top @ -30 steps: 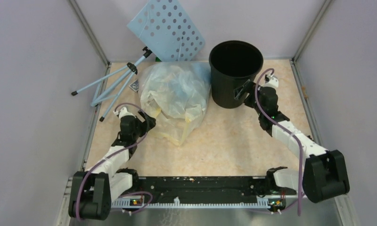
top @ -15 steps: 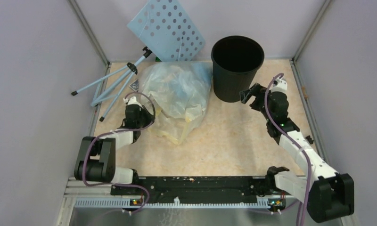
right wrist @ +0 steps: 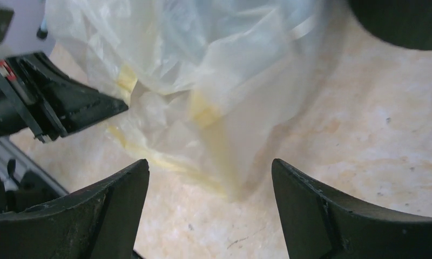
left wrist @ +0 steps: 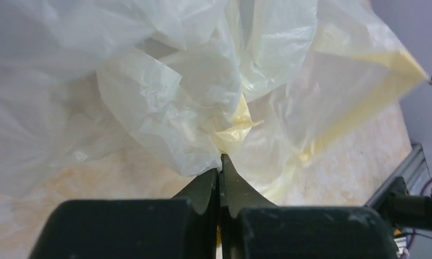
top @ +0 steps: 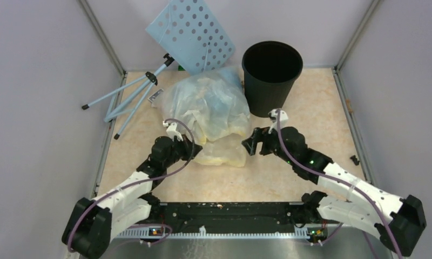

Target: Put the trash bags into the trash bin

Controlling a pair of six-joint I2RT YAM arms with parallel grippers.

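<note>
Not yet binned: trash bags (top: 223, 100) lie mid-frame inside the yellowish sack (top: 203, 110) on the counter (top: 230, 183); trash bin (top: 268, 100) upper centre. The left fingers (top: 190, 148) pinched shut on sack film; right fingers (top: 249, 144) spread, empty.

No legible text, brand, number or sign in any view. Clear yellowish sack (left wrist: 165, 124) at the left claw (left wrist: 221, 162) tips: no print resolved. Small grey tag (top: 156, 95) far beyond that claw: marks too small to read.
</note>
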